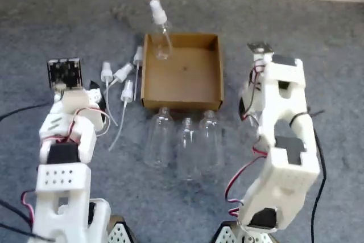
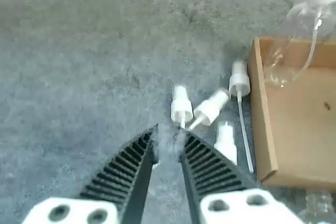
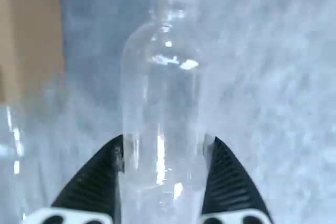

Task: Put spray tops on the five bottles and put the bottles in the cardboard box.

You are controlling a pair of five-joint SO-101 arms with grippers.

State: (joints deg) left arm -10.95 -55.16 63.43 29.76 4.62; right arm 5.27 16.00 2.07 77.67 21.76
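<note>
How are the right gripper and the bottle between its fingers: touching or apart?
Touching. Right wrist view: the right gripper has fingers against both sides of the bottle, no gap.

Five clear bottles (image 1: pixel 158 140), four loose spray tops (image 1: pixel 126 90) and one cardboard box (image 1: pixel 182 103) are being counted.

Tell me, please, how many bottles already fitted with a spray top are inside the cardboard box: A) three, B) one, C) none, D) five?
B: a single capped bottle stands in the cardboard box, while the uncapped bottles are outside it.
</note>
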